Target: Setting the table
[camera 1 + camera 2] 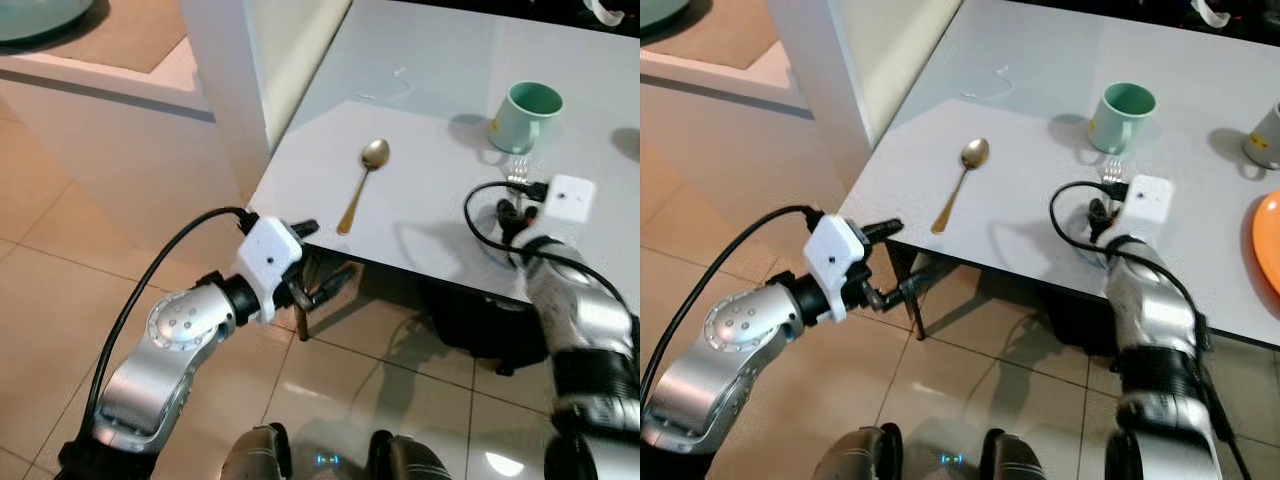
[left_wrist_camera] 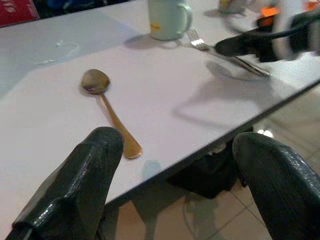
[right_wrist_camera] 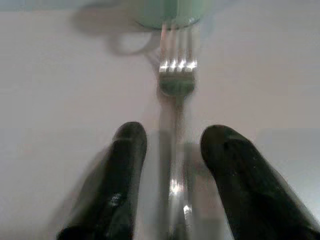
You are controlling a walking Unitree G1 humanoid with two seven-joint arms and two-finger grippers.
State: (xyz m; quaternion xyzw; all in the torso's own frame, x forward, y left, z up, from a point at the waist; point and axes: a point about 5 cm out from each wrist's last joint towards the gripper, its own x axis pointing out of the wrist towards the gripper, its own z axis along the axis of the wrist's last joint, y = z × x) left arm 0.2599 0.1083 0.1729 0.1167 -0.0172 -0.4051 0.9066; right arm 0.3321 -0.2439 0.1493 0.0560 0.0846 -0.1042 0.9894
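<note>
left gripper [image 1: 318, 262] off the table's near edge, fingers spread, gripping nothing | gold spoon [image 1: 363, 183] flat on white table [image 1: 430, 210], handle toward that edge | right gripper [image 3: 172, 160] over table, fingers apart astride fork [image 3: 176, 82] handle, no clamp | fork tines reach green mug [image 1: 526, 115] base

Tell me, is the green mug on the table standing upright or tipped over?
Upright. The green mug stands on its base on the table, its open mouth facing up and its handle at the side, just beyond the fork.
</note>
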